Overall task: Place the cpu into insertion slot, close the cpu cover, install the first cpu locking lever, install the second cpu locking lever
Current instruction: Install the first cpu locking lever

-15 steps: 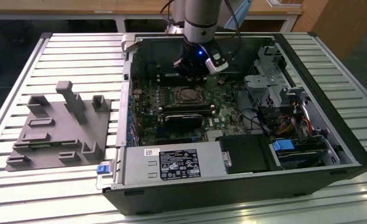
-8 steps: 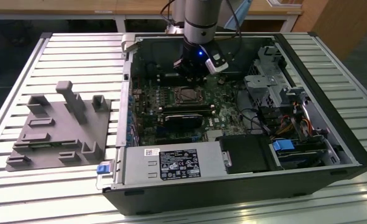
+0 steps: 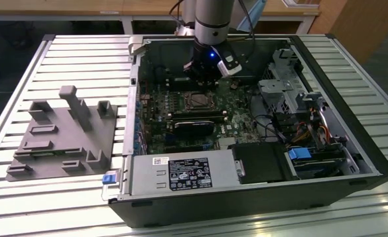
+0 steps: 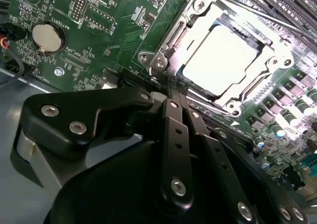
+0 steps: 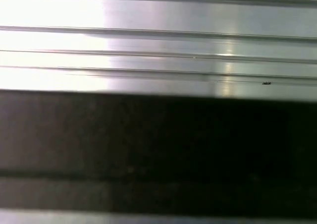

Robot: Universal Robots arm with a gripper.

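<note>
In the second wrist view the flat square cpu [image 4: 229, 60] with its pale, dull silver metal top lies seated in the insertion slot [image 4: 195, 23] on the green motherboard [image 4: 89, 30], framed by the thin silver metal cpu cover [image 4: 171, 43] lying down around it. The black gripper [image 4: 173, 87] has its fingers drawn together, gripping nothing visible, tips just beside the cover's corner. A round silver coin battery [image 4: 45, 37] sits well apart.
</note>
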